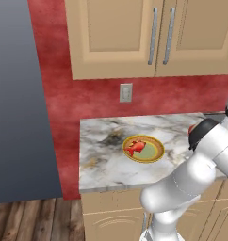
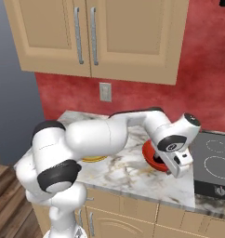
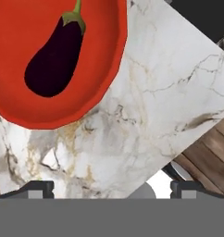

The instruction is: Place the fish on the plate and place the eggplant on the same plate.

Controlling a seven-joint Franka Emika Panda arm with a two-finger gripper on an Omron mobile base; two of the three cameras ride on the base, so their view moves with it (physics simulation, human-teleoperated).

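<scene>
Bare veined marble bench [image 3: 155, 106] is lying open beside the red-orange bowl [image 3: 21, 28], whose raised rim is ringing the glossy dark purple eggplant [image 3: 53, 58] lying alone inside it. The tan wall cabinets [image 1: 149, 37] are hanging well above the round yellow-rimmed plate [image 1: 153, 153]. The small red-orange fish [image 1: 135, 148] is taking up the plate's left part, leaving its pale green right part free.

I note the red-orange fish [image 1: 135, 147] lying on the plate [image 1: 156, 153]; dark purple eggplant [image 3: 54, 59] lies in the red bowl [image 3: 102, 55].
</scene>
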